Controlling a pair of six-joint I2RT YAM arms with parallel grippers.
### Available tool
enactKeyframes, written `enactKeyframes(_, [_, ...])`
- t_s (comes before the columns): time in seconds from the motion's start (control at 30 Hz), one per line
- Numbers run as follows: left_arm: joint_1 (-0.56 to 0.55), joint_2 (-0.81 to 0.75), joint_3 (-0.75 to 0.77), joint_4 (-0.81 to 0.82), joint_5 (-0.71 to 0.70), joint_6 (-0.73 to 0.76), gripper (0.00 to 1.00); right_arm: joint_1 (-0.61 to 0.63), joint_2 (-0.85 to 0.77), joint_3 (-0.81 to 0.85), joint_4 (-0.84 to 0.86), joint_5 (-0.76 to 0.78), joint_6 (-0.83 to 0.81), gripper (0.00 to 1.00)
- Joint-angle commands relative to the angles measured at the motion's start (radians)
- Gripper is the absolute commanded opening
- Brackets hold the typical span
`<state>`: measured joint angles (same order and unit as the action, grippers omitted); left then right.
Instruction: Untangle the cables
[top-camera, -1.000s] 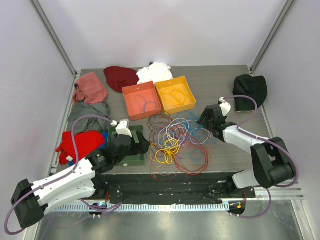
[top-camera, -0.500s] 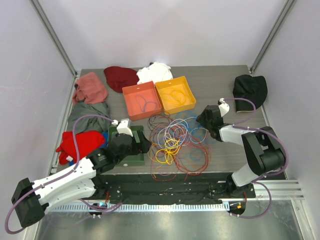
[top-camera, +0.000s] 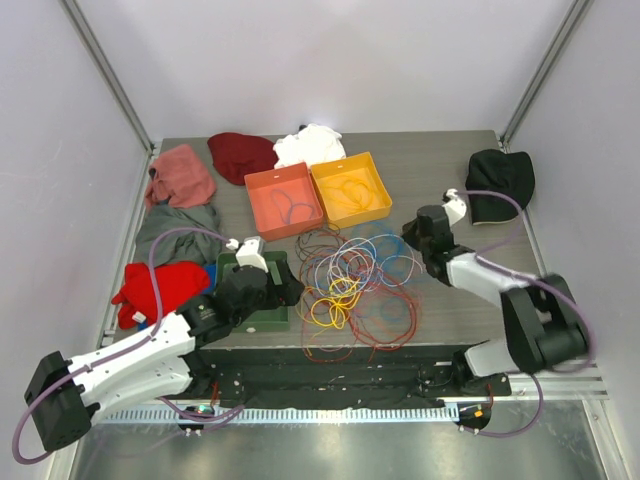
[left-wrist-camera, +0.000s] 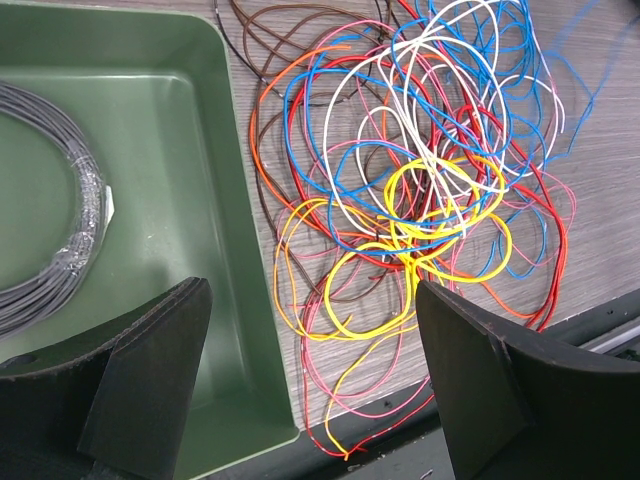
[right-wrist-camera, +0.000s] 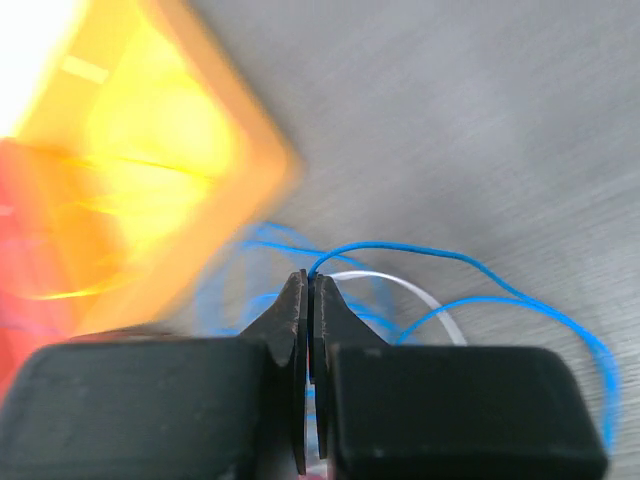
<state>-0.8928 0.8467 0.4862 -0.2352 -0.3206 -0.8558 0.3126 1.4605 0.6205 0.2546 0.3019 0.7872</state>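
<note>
Grey wood-grain table (top-camera: 430, 170) between pale walls, seen from above: the cables (top-camera: 352, 285) lie as one loose tangle near the front edge, between the two arms. Behind them stand an orange bin (top-camera: 254, 205) and a yellow bin (top-camera: 380, 182), side by side, each with a wire loop inside. Folded garments lie along the left and back edges, and a black one (top-camera: 500, 180) lies at the right. The left gripper (top-camera: 285, 292) hangs over a green tray (top-camera: 270, 320) just left of the tangle. The right gripper (top-camera: 412, 238) sits at the tangle's right edge.

On the left wrist view, the left gripper (left-wrist-camera: 315, 370) has its fingers (left-wrist-camera: 150, 370) spread wide and holds nothing. Below it are the green tray (left-wrist-camera: 200, 150), with a grey wire coil (left-wrist-camera: 70, 260) inside, and the cables (left-wrist-camera: 420, 190) on the table beside it.

On the right wrist view, the right gripper (right-wrist-camera: 310, 290) is closed tight, pinching a blue cable (right-wrist-camera: 400, 247) at its tips. A white cable (right-wrist-camera: 400, 285) runs just behind. The yellow bin (right-wrist-camera: 180, 150) is blurred.
</note>
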Motion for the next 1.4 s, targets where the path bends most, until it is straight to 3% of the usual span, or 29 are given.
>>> enactKeyframes(0.0, [-0.005, 0.003, 0.043, 0.045, -0.011, 0.020, 0.88, 0.045, -0.309, 0.074, -0.067, 0.009, -0.054, 0.01])
enactKeyframes(0.1, [-0.005, -0.005, 0.043, 0.062, -0.035, 0.026, 0.89, 0.109, -0.460, 0.220, -0.164, 0.002, -0.132, 0.01])
enactKeyframes(0.23, [-0.005, -0.018, 0.045, 0.125, -0.048, 0.043, 0.98, 0.181, -0.494, 0.502, -0.302, -0.067, -0.190, 0.01])
enactKeyframes(0.53, [-0.005, -0.073, 0.091, 0.232, 0.012, 0.153, 1.00, 0.256, -0.396, 0.976, -0.445, -0.248, -0.169, 0.01])
enactKeyframes(0.8, [-0.005, -0.097, 0.084, 0.531, 0.182, 0.257, 1.00, 0.256, -0.261, 1.364, -0.505, -0.391, -0.129, 0.01])
enactKeyframes(0.97, [-0.005, -0.008, 0.121, 0.649, 0.276, 0.250, 1.00, 0.258, -0.273, 1.306, -0.491, -0.420, -0.082, 0.01])
enactKeyframes(1.13, [-0.006, 0.086, 0.135, 0.896, 0.316, 0.273, 1.00, 0.257, -0.302, 1.193, -0.468, -0.445, -0.025, 0.01])
enactKeyframes(1.37, [-0.006, 0.255, 0.245, 1.011, 0.416, 0.305, 1.00, 0.258, -0.334, 1.102, -0.457, -0.461, 0.001, 0.01])
